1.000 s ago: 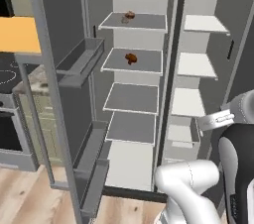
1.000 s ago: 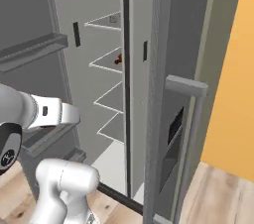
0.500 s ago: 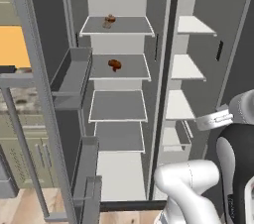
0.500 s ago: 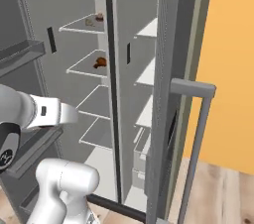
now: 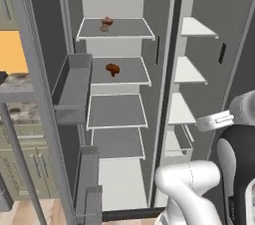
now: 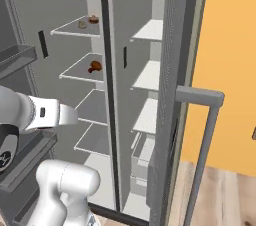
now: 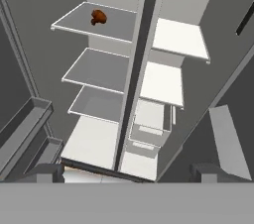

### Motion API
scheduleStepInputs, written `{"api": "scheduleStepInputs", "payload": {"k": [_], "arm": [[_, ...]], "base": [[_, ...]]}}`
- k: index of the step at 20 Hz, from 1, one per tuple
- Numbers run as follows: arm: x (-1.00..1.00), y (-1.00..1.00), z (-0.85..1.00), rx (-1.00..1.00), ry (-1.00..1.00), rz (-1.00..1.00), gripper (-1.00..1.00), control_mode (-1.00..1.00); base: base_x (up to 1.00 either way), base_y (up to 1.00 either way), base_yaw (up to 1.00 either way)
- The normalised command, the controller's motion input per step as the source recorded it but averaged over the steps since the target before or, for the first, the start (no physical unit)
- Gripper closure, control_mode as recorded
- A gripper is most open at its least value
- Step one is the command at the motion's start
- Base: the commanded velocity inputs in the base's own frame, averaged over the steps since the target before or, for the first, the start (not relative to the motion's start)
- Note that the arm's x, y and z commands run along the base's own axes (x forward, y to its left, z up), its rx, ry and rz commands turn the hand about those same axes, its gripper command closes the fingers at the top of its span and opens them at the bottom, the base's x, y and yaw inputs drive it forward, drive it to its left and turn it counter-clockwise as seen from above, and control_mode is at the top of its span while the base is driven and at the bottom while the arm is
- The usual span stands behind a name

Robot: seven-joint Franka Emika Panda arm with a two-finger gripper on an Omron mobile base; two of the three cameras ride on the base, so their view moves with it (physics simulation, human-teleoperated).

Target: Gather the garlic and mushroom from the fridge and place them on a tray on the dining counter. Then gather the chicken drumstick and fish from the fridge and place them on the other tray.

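You are at the gathering stage: the fridge (image 5: 124, 94) stands with both doors swung open in front of you, and nothing is in the claw yet. On the top shelf of the left compartment sit two small items close together (image 5: 105, 24), one pale and one brownish, too small to name with certainty, though they could be the garlic and mushroom. One shelf below lies a reddish-brown lump (image 5: 112, 69), also clear in the hand view (image 7: 98, 17), which looks like the chicken drumstick. The right compartment's white shelves (image 5: 188, 72) look bare, and you cannot make out a fish from these angles. Since the garlic and mushroom come first by the task's order, your next move calls for raising the hand toward that top shelf, far and left of where it points now, and lining the fingers up over one small item while keeping clear of the centre divider (image 6: 106, 70) and of the shelf edge. The arm is folded low and close to the base, its forearm held roughly level, short of the shelves. The hand camera looks down and into the open fridge from above most of the shelves. The gripper (image 7: 126, 171) has its fingertips (image 7: 47, 172) spread fully apart, empty, well short of any food.
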Motion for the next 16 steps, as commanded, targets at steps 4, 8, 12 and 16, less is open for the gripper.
{"api": "scheduleStepInputs", "payload": {"k": [4,8,12,16], "arm": [[0.00,0.00,0.00,0.00,0.00,0.00,-1.00,1.00],[0.00,0.00,0.00,0.00,0.00,0.00,-1.00,1.00],[0.00,0.00,0.00,0.00,0.00,0.00,-1.00,1.00],[0.00,0.00,0.00,0.00,0.00,0.00,-1.00,1.00]], "base": [[0.53,0.30,-0.11],[0.48,0.41,-0.11],[0.48,0.36,-0.12],[0.50,0.32,-0.11]]}}
